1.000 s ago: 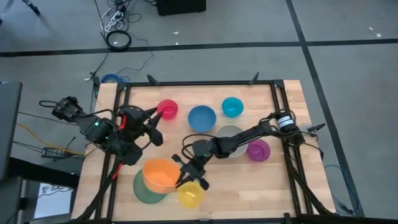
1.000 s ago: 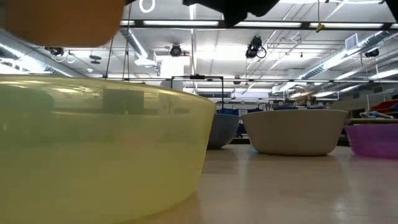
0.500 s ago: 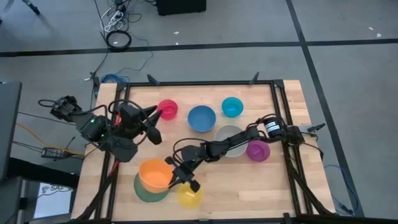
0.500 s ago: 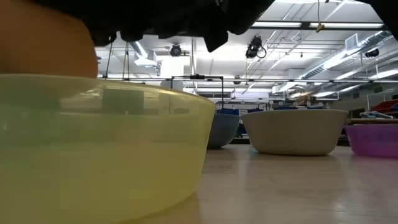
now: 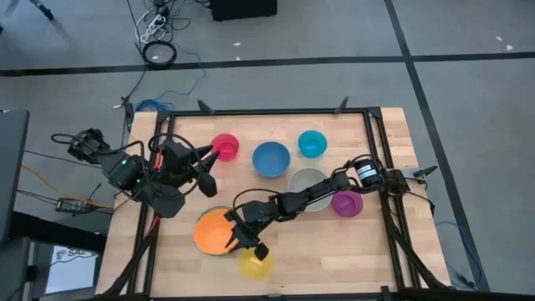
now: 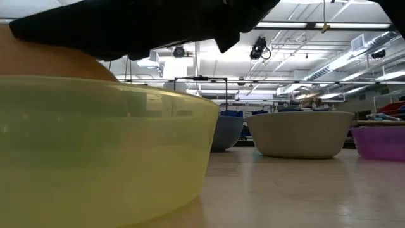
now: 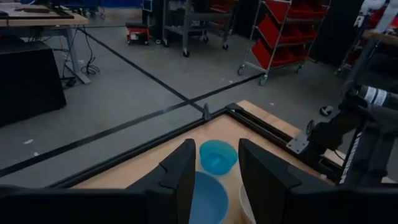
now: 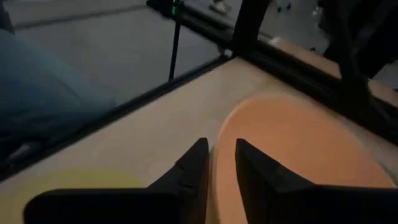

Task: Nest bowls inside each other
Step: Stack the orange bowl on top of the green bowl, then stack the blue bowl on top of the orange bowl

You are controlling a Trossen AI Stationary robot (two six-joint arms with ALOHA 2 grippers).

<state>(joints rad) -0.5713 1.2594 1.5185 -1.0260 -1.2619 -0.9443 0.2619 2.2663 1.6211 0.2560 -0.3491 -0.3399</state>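
Lowered since the earlier frames, the orange bowl (image 5: 216,232) now sits inside the green bowl (image 5: 219,211), of which only a thin rim shows at its far edge; the right hand (image 5: 243,238) stays at the orange bowl's rim on the side toward the yellow bowl (image 5: 255,263), and the right wrist view shows its two fingers (image 8: 186,171) astride that rim (image 8: 217,162) with a narrow gap, though whether they clench it or have let go cannot be told; the left hand (image 5: 207,167) hovers, fingers parted and grasping nothing, over the surface (image 5: 326,251) between the pink-red bowl (image 5: 224,148) and the orange one; farther back stand the blue bowl (image 5: 271,158) and the cyan bowl (image 5: 312,143), both also seen past the left hand's fingers (image 7: 181,171); the grey bowl (image 5: 306,184) lies partly under the right arm, with the purple bowl (image 5: 346,202) just beside it.
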